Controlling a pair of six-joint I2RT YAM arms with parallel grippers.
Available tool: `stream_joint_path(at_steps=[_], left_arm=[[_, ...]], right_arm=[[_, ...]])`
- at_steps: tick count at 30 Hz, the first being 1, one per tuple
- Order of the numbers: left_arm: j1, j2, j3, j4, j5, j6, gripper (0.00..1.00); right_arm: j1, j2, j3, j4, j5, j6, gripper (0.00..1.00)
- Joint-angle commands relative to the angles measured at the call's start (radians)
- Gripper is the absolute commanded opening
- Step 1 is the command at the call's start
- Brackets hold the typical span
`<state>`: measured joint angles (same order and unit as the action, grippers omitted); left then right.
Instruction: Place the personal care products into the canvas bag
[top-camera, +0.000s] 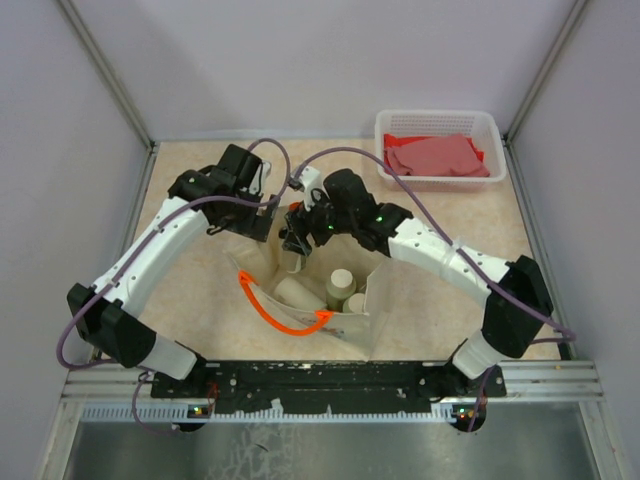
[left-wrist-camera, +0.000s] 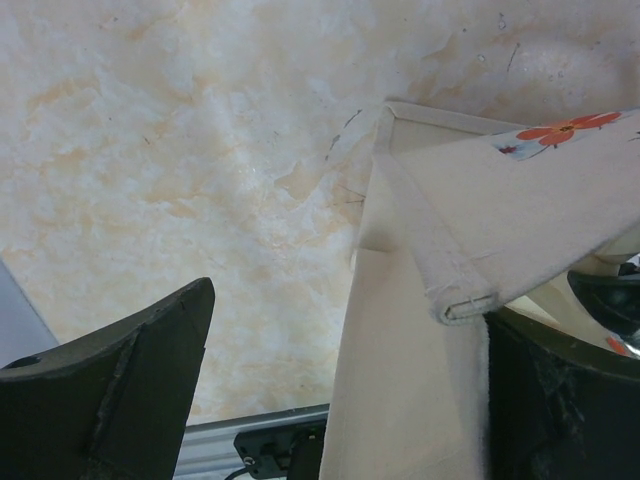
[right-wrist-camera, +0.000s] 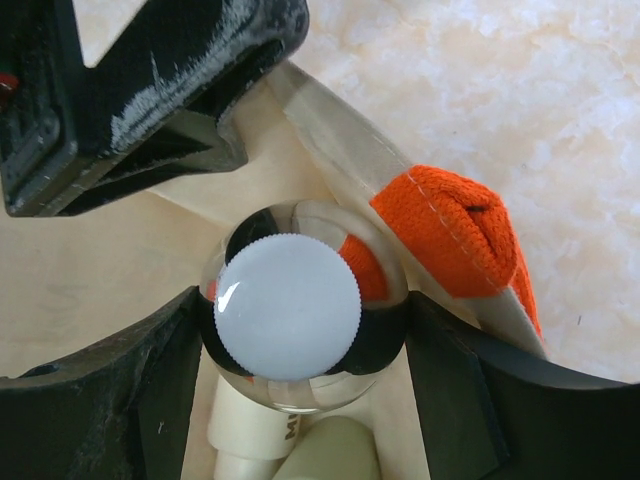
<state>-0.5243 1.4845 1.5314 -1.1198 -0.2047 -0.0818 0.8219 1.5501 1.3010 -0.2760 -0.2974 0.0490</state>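
1. This is a robotics lab test cell. A white-and-black left arm (top-camera: 150, 250) and right arm (top-camera: 450, 260) are bolted to a black mounting plate (top-camera: 320, 378) at the near edge of the table.
2. Plain pale wall panels (top-camera: 330, 60), held in bare metal frame posts (top-camera: 105, 70), box in a beige marble-patterned tabletop (top-camera: 190, 290).
3. Purple cables (top-camera: 350, 150) run exposed along both arms.
4. The only furnishings are a few props: a canvas bag (top-camera: 377, 300) and a white lattice basket (top-camera: 437, 118) holding a red cloth (top-camera: 435, 155).
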Motion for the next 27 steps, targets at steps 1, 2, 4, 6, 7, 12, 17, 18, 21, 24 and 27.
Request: stream_joint_path(at_steps=[1,2,4,6,7,12,17,18,21,24,27], left_arm=[[0.006,-0.022,0.032,-0.038,-0.007,0.007,1.0],[0.007,-0.02,0.034,-0.038,-0.007,0.007,1.0],[0.007,-0.015,0.037,-0.038,-0.005,0.008,1.0],[0.008,-0.01,0.042,-0.041,-0.004,0.008,1.0],[0.007,-0.009,0.046,-0.042,-0.003,0.009,1.0],[0.013,-0.011,0.065,-0.048,0.005,0.01,1.0],[0.017,-0.007,0.07,-0.051,0.01,0.012,1.0],[0.018,-0.007,0.068,-0.051,0.011,0.013,1.0],[0.021,-0.004,0.065,-0.044,0.015,0.014,1.0],[0.022,-0.003,0.065,-0.038,0.023,0.015,1.0],[0.022,-0.003,0.064,-0.037,0.024,0.014,1.0]], right_arm=[[0.012,-0.021,0.038,0.115,0.049,-0.07,0.0],[0.012,-0.025,0.029,0.111,0.065,-0.075,0.0],[0.012,-0.024,0.009,0.109,0.085,-0.087,0.0],[0.014,-0.012,-0.003,0.111,0.086,-0.088,0.0],[0.018,-0.006,-0.007,0.112,0.088,-0.09,0.0],[0.056,0.027,-0.02,0.108,0.128,-0.119,0.0],[0.088,0.054,-0.035,0.106,0.141,-0.131,0.0],[0.095,0.058,-0.035,0.1,0.137,-0.13,0.0],[0.115,0.065,-0.037,0.091,0.128,-0.13,0.0],[0.12,0.081,-0.037,0.061,0.143,-0.134,0.0],[0.121,0.081,-0.036,0.028,0.173,-0.139,0.08]])
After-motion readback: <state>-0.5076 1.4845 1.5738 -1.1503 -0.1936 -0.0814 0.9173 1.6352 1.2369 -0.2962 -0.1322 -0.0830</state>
